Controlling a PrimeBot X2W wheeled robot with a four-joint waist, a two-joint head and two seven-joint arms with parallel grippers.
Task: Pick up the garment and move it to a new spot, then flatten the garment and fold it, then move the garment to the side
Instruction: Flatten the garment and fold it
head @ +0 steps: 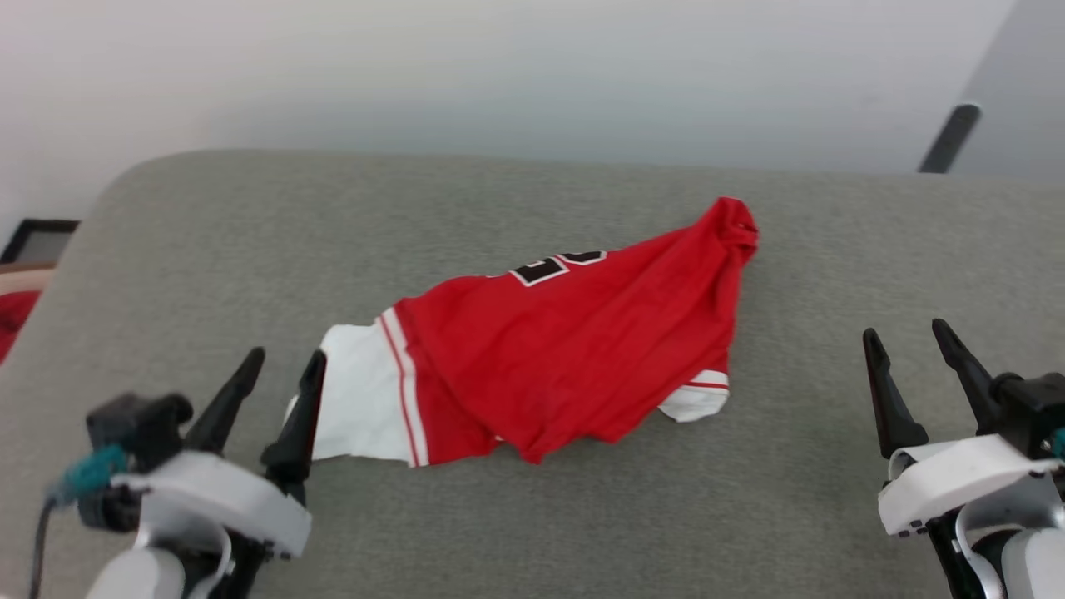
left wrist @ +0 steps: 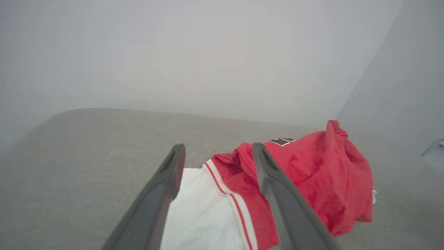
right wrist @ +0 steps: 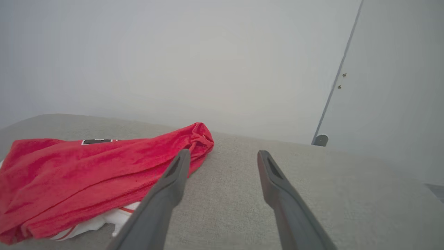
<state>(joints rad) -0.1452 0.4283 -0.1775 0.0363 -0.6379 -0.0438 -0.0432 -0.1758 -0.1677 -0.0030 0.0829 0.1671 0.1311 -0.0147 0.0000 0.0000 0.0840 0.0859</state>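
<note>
Soft red knit garment [head: 574,358], bunched into a long wrinkled ridge with a flat white, red-striped sleeve [head: 358,403] spread at its left end, lying in the middle of a grey coarse-woven padded surface [head: 582,516] with a rounded far-left corner. Bare fabric all round the heap, widest to the right and on the near side. Left gripper [head: 287,356] spread wide and empty at the white sleeve's edge, right gripper [head: 905,329] likewise parted and empty, well apart from the cloth; beyond the edges, a dark post [head: 948,137] far right and a dark frame [head: 37,237] far left.
</note>
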